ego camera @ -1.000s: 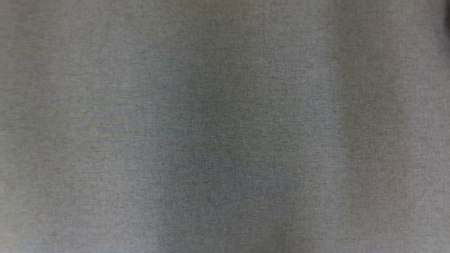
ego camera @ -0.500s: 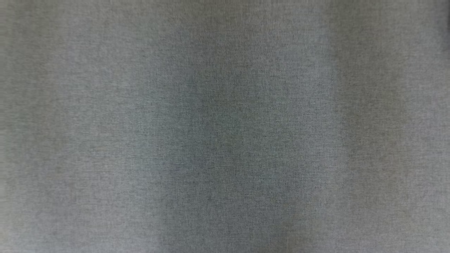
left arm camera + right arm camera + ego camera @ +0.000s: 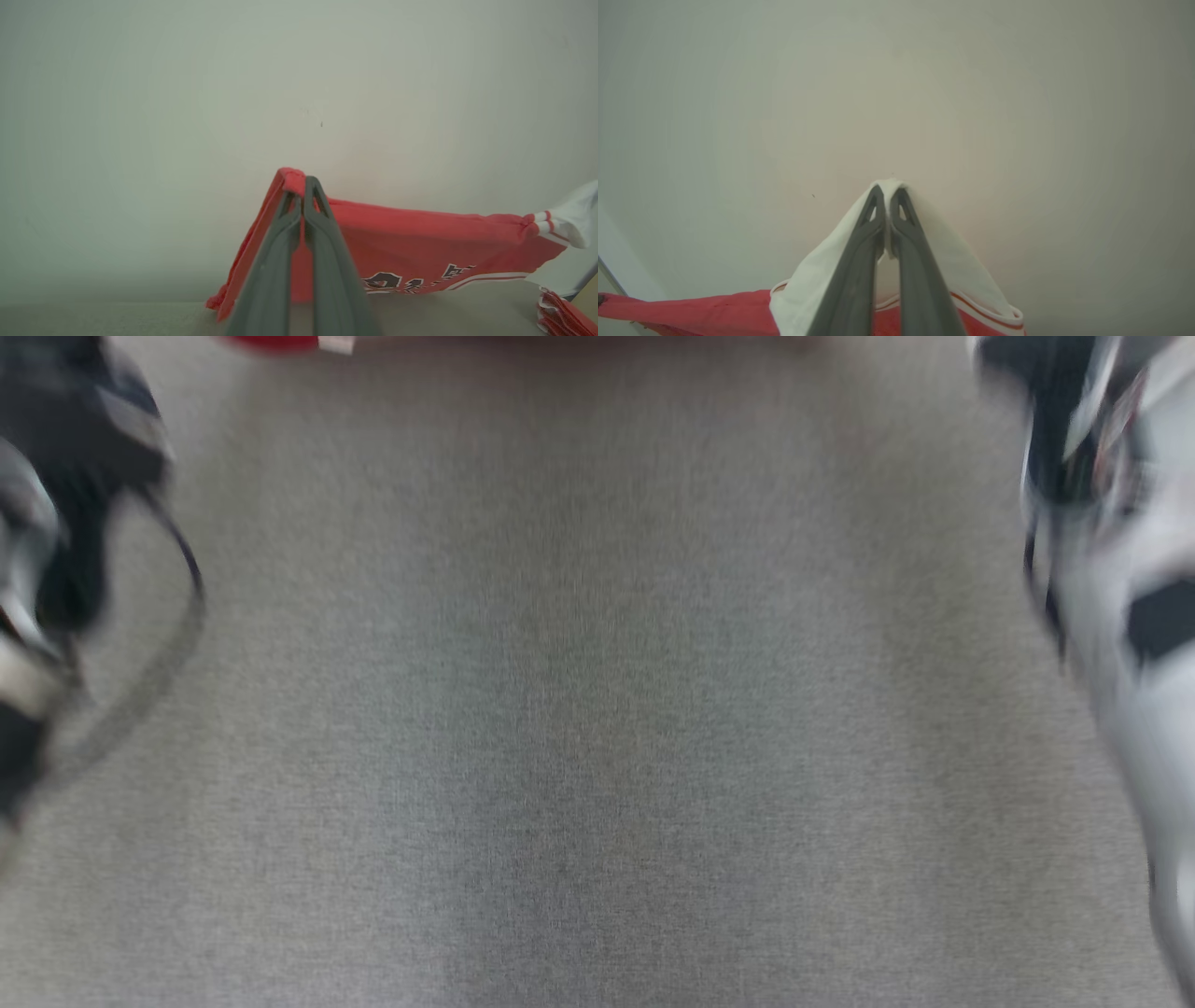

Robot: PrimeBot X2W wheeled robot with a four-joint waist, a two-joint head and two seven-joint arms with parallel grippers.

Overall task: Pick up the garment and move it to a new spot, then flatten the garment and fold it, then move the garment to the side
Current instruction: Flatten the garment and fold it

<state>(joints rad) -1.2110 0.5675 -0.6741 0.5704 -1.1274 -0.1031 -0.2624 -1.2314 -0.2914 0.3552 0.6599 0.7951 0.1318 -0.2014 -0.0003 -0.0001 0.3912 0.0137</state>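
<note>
The garment is a red jersey with white sleeves and dark lettering, hanging stretched in front of a pale wall. In the left wrist view my left gripper is shut on a bunched red edge of it. My right gripper is shut on a white sleeve, with red cloth trailing off below to the left. The head view is blurred: my left arm stands at its left edge and my right arm at its right. A thin strip of the red garment crosses its top edge.
A grey cloth-covered table spreads below the arms. A small pile of folded red-and-white cloth lies at the lower right of the left wrist view. A plain pale wall stands behind the garment.
The head picture has shifted and blurred. Before, it held just grey surface; now both arms come in at its sides and a red strip of garment at its top.
</note>
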